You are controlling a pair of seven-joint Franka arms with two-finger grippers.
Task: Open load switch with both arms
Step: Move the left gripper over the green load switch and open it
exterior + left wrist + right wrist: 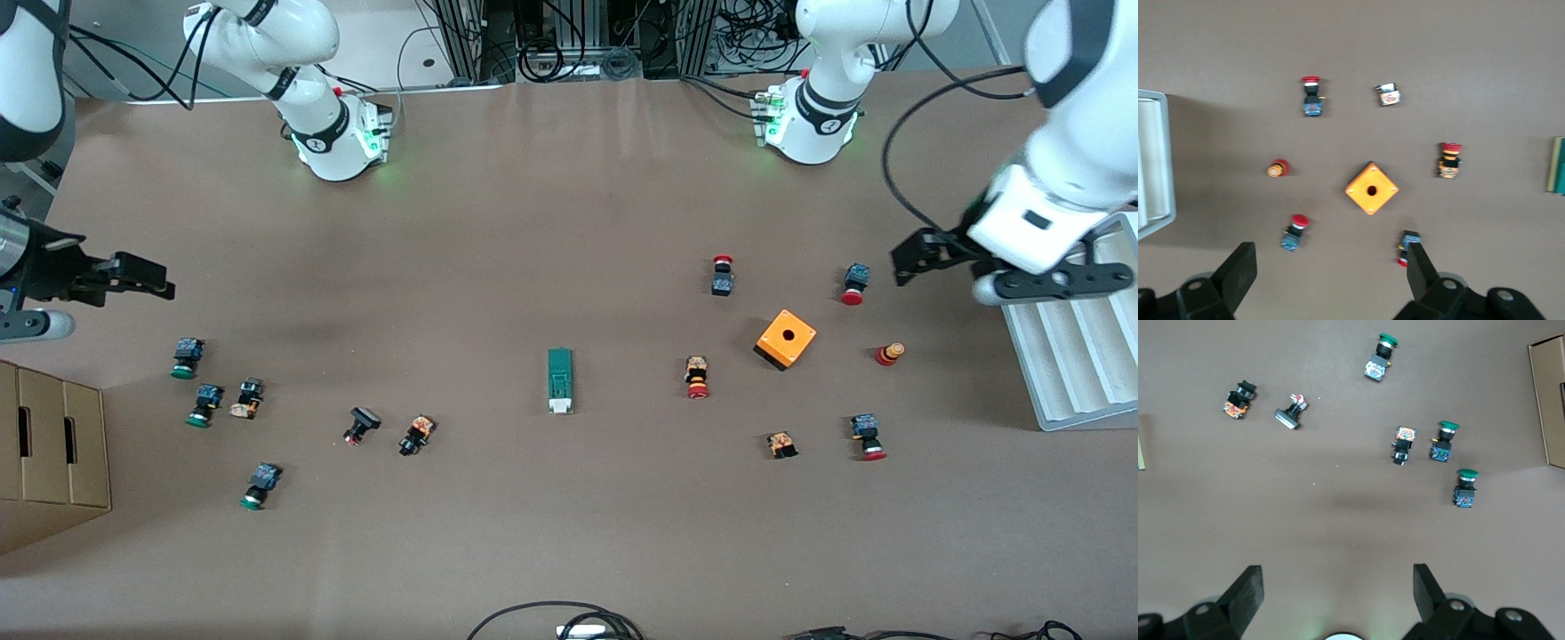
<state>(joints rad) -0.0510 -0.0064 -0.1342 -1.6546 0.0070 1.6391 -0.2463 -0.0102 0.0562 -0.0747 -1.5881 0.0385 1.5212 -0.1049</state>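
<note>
— What lay nearest the camera?
— A green push button. The load switch lay mid-table, untouched.
— The grippers?
— Left gripper and right gripper hung wide open, empty, over opposite table ends.

Even, soft overhead light; faint shadows, slightly blurred wrist views.

One load switch (twelve push buttons)

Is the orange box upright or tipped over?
Upright: the orange box sits flat on the table, its holed face pointing up.
</note>
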